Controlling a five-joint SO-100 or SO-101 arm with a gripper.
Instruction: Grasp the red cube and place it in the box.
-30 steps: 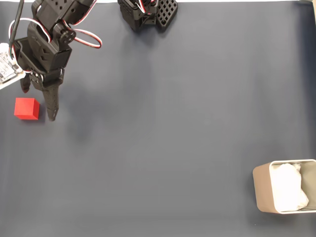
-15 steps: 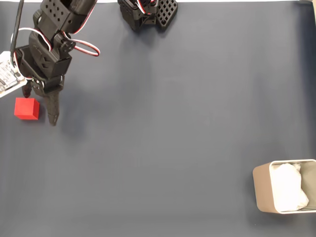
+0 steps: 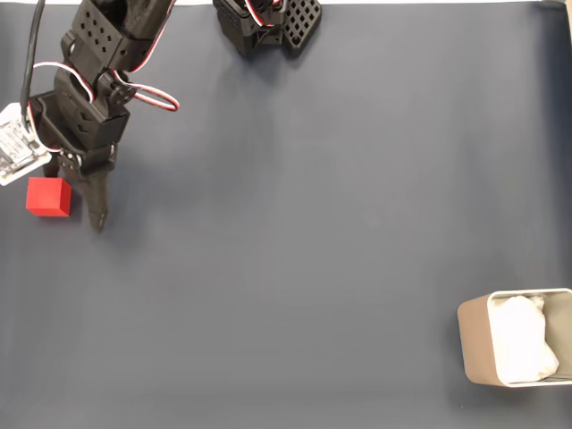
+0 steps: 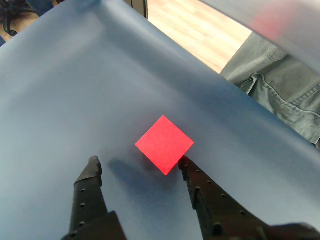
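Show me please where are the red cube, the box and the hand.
red cube (image 4: 164, 144), wrist view, middle of its top face.
box (image 3: 474, 344), fixed view, its beige left wall.
hand (image 4: 137, 164), wrist view, midway between the two fingertips.

bare mat (image 3: 313, 223) between red cube (image 3: 48, 197), box (image 3: 478, 344)

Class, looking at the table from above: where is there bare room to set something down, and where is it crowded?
Free: the wide dark mat between the red cube at left and the box at lower right. Crowded: the upper left corner, where the open gripper sits beside the cube.
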